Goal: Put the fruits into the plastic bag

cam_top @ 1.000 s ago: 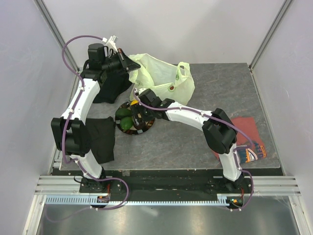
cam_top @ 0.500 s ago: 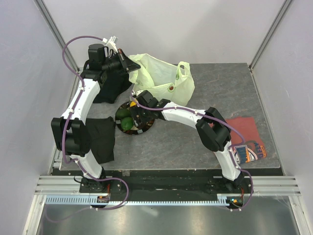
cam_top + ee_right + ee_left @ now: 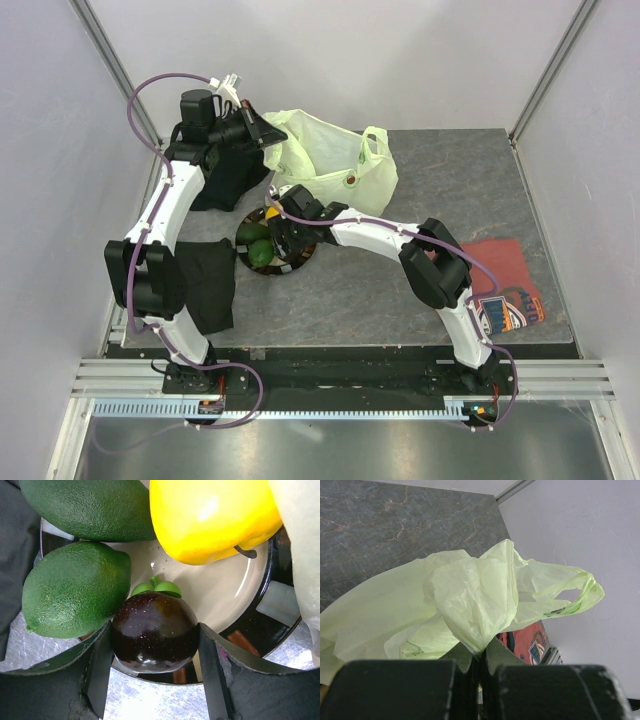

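My left gripper (image 3: pixel 266 130) is shut on a pinched fold of the pale green plastic bag (image 3: pixel 330 160) and holds that edge up at the back of the table. In the left wrist view the bag (image 3: pixel 470 590) bunches into the closed jaws of this gripper (image 3: pixel 480 655). My right gripper (image 3: pixel 283 240) is down on the plate (image 3: pixel 268 270). In the right wrist view its jaws (image 3: pixel 155 652) press both sides of a dark brown round fruit (image 3: pixel 154 635) with a green cap. Two green fruits (image 3: pixel 75 595) and a yellow one (image 3: pixel 210 515) lie beside it.
The fruits sit on a dark plate with a cream centre (image 3: pixel 225 590). Black cloths (image 3: pixel 225 180) lie left of the plate (image 3: pixel 210 285) and under the left arm. A red printed shirt (image 3: pixel 505 285) lies at the right, also seen past the bag (image 3: pixel 525 642).
The right arm's elbow has swung a little to the left and its gripper has settled onto the plate. The left arm and the bag have not moved.
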### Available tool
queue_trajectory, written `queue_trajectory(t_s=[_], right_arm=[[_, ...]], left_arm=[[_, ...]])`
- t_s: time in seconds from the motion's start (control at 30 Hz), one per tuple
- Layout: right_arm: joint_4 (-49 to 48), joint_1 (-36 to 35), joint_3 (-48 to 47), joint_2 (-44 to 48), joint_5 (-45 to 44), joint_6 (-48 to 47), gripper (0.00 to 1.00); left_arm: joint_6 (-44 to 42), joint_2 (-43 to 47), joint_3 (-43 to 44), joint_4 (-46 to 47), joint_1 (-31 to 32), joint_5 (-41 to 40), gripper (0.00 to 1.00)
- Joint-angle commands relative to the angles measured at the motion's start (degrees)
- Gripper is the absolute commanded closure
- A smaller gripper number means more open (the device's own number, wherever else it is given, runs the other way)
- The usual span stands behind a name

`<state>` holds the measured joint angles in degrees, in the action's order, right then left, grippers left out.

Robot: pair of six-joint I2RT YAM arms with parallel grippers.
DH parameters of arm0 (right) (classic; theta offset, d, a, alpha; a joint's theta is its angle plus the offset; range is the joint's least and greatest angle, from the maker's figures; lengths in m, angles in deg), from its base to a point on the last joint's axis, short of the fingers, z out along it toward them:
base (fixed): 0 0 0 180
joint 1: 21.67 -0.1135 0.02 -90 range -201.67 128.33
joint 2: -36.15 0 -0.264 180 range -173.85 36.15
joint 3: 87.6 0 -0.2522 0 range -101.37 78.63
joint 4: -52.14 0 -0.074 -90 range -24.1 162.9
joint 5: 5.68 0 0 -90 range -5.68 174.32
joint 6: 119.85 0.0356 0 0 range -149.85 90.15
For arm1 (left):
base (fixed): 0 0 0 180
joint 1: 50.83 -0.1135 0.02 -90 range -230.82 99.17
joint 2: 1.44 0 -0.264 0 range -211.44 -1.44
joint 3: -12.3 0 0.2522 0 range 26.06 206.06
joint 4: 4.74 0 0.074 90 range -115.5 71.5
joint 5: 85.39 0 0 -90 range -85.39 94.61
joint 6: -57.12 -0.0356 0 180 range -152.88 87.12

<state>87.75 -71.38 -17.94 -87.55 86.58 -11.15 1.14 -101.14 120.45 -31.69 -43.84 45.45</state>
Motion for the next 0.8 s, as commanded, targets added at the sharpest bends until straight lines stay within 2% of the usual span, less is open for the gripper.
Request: queue_trajectory(t_s=[0.0, 0.07, 0.23, 0.27, 0.33, 0.5, 0.77], right_arm=[[-2.06, -0.64, 2.08, 5.12, -1.9, -2.52, 0.63], [-6.17, -1.43, 5.76, 9.95, -1.91, -4.8, 0.63], [-23.99, -2.49, 21.04, 25.04, -12.78, -5.69, 0.65], [-25.17, -2.41, 22.12, 26.65, -14.72, -5.52, 0.65], [-25.98, -2.41, 22.4, 29.81, -18.24, -5.86, 0.65], [-26.94, -1.18, 19.85, 32.03, -20.63, -6.22, 0.64], [-27.38, 7.51, 12.56, 29.05, -14.05, 1.6, 0.61]], left_arm=[[-1.68, 2.49, -0.17, 1.68, -0.04, 0.91, 0.98], [-1.68, 2.41, -0.17, 1.5, -0.04, 0.73, 0.98], [-1.59, 2.14, 0.01, 1.59, -0.04, 0.73, 0.98], [-1.59, 2.23, 0.01, 1.59, -0.04, 0.73, 0.98], [-1.59, 2.32, -0.08, 1.59, -0.04, 0.73, 0.99], [-1.5, 2.32, -0.17, 1.59, -0.04, 0.82, 0.98], [-1.59, 2.84, -0.52, 1.59, -0.04, 0.73, 0.98]])
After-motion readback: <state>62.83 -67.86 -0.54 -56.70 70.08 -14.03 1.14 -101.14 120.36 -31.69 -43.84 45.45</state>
